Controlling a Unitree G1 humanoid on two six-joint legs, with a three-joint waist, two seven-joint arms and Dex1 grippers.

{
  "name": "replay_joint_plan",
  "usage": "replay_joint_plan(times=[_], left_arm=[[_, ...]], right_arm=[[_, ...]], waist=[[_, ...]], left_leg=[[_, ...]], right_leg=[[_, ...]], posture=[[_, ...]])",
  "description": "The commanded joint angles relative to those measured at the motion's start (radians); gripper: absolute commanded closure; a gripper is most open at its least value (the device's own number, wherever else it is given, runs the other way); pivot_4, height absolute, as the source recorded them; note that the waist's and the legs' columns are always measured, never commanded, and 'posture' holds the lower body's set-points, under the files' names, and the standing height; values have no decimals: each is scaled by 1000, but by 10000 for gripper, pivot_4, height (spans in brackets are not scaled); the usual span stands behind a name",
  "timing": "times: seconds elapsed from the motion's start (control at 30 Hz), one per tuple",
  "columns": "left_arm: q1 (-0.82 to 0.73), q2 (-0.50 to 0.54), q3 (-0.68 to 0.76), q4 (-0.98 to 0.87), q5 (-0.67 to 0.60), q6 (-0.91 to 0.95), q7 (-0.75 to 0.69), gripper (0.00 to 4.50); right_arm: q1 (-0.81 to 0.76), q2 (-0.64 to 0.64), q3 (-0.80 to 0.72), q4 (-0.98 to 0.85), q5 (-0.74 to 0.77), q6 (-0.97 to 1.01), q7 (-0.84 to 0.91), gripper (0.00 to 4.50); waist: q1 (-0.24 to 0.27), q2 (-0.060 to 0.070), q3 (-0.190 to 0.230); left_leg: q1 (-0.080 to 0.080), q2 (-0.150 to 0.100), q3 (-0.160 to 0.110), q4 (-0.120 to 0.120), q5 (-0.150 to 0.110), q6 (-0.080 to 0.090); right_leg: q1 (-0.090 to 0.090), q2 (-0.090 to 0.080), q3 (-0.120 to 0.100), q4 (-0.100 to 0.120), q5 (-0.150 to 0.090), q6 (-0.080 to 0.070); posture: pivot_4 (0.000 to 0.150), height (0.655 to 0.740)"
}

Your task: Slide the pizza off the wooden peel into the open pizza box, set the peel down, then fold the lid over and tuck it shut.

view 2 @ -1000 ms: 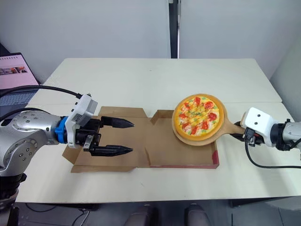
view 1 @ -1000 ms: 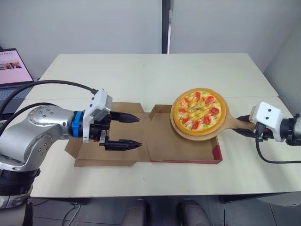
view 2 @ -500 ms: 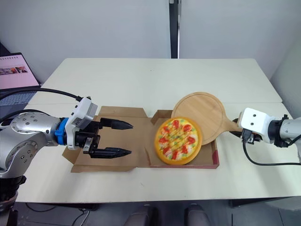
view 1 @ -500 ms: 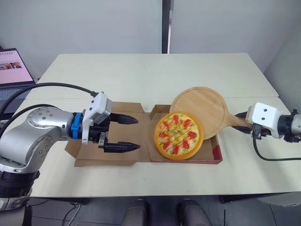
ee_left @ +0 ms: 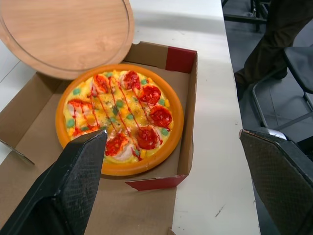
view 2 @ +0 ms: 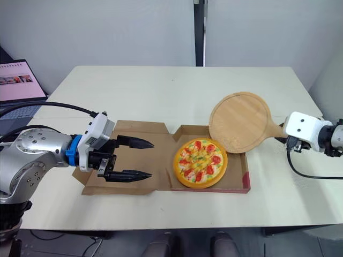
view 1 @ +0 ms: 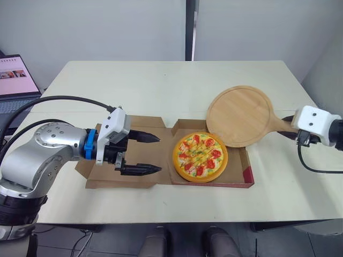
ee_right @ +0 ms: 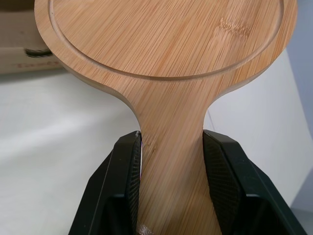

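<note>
A pale desk (view 1: 161, 85) carries everything. The open pizza box (view 1: 238, 166) lies along its near edge, about midway between the left and right edges, with the tray on the right and the lid (view 1: 144, 122) spread flat to the left. The wooden peel (view 1: 241, 115) is held tilted above the tray's far right corner, its bare round blade facing up and its handle pointing to the desk's right edge; whether the blade's rim touches the box wall I cannot tell. The pizza (view 1: 200, 157) lies flat inside the tray, nearer the lid side, with bare cardboard left on its right. The left gripper (view 1: 159, 154) hovers low over the flat lid, fingers spread wide and holding nothing, tips pointing at the pizza. The right gripper (ee_right: 172, 139) is near the desk's right edge, its two fingers clamped on either side of the peel's handle
</note>
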Motion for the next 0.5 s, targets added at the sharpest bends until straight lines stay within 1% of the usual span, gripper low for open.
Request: replay_joint_plan(times=[0.03,0.13,0.3,0.5], left_arm=[[-7,-3,7,-20,-1,-6,7,0],[-6,-12,6,-28,-9,1,18,0],[-14,-13,4,-36,-30,16,9,0],[-36,-42,15,-47,-66,35,24,0]], right_arm=[[38,-27,-181,-10,46,48,-28,28919],[143,-3,-292,-28,65,98,-29,28919],[281,72,-423,-79,119,212,-50,28920],[355,209,-515,-104,193,349,-138,28920]], waist=[[1,0,0],[7,0,0],[4,0,0],[0,0,0]], left_leg=[[0,0,0,0,0,0],[0,0,-1,0,0,0],[1,0,-1,0,0,0],[1,0,0,0,0,0]], right_leg=[[0,0,0,0,0,0],[1,0,-1,0,0,0],[1,0,0,1,0,0],[1,0,0,2,0,0]], posture=[[1500,7400],[1500,7400],[1500,7400],[1500,7400]])
